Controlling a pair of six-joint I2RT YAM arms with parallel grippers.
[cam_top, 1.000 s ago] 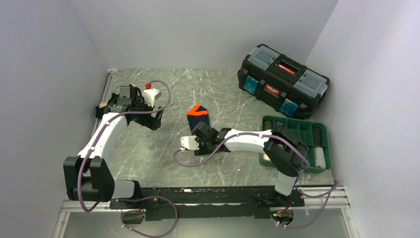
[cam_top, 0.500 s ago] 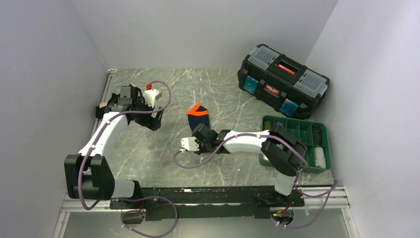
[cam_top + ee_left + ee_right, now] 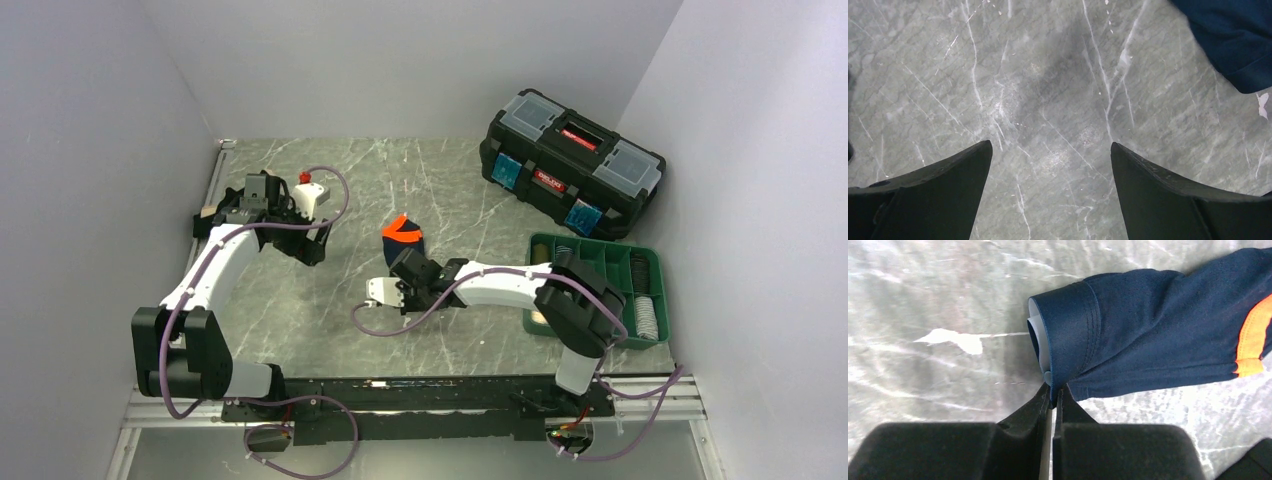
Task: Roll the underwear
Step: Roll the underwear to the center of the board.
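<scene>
- Since the earlier frames, we note that the right end effector [image 3: 1053,388] has pressed its jaws together on the near hem of the underwear [image 3: 403,238]. The garment now looks shorter in the top view, with its orange band curled upward at the far end.
- We find the marbled grey counter [image 3: 300,300] carrying every item in the scene.
- We see the black toolbox [image 3: 572,165] with its red latch standing at the far right, angled toward the corner.
- The green tray [image 3: 600,238] sits just in front of the toolbox, against the right edge of the counter.
- We locate the left arm [image 3: 215,265] reaching toward the far left of the counter. The right arm [image 3: 500,283] stretches leftward across the middle.
- The underwear lies near the middle of the counter, well apart from the tray and the toolbox. In the right wrist view its near hem curls into a small loop showing a pale lining, and the orange band lies at the far right.
- We confirm that the right end effector pinches the cloth at the base of that loop, with only the fabric between its fingertips.
- The left end effector [image 3: 1050,145] is spread wide over bare counter and touches nothing. A corner of navy cloth shows at the upper right of its view.
- We see a small white patch [image 3: 953,340] on the counter, just left of the curled hem.
</scene>
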